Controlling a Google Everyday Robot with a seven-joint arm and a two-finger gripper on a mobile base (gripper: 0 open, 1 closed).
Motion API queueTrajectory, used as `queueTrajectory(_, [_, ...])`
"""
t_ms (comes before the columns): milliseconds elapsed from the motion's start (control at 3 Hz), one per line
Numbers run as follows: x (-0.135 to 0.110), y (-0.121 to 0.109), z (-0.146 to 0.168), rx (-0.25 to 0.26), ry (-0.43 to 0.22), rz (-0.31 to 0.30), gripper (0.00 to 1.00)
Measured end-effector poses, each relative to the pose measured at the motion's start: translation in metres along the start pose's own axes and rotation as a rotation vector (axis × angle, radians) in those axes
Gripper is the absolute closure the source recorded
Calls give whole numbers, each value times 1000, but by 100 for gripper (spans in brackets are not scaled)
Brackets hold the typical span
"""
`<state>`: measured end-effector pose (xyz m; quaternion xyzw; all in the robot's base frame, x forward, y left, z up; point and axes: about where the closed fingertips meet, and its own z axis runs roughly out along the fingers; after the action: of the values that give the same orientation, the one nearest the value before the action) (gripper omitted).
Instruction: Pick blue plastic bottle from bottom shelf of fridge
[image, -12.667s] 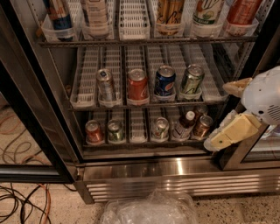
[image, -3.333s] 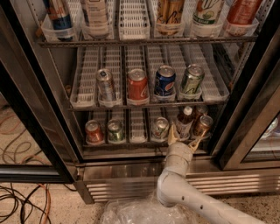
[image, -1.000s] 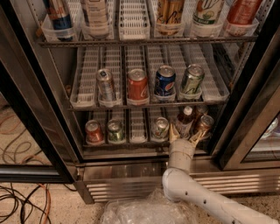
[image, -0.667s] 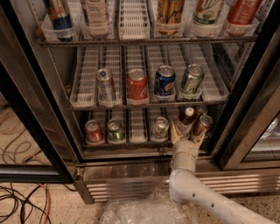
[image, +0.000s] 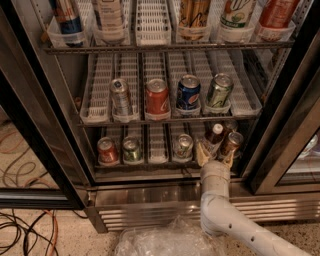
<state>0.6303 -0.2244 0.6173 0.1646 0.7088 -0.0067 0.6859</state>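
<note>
The fridge (image: 150, 196) stands open, with a stainless base and white-laned racks. On the bottom shelf (image: 158, 150) the blue plastic bottle (image: 214, 137) stands upright at the right, holding dark liquid. A brown can (image: 232, 143) stands just right of it. My gripper (image: 215, 156) reaches up from below at the shelf's front rail. It is open, with one finger (image: 201, 152) left of the bottle's lower part and the other in front of the brown can's lower part. The bottle's base is hidden behind the gripper.
The bottom shelf also holds a red can (image: 107, 150), a green can (image: 131, 149) and a silver can (image: 183, 146). Several cans stand on the rack above (image: 158, 98). The black door frame (image: 285, 135) is close on the right. A crumpled plastic bag (image: 160, 242) and cables (image: 25, 230) lie on the floor.
My gripper has shifted a little to the right along the shelf front and now straddles the bottle. The bottle and cans have not moved.
</note>
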Motion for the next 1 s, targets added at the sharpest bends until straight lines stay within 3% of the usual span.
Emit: queueTrajectory(1000, [10,21,-2,-66,-7,-88,26])
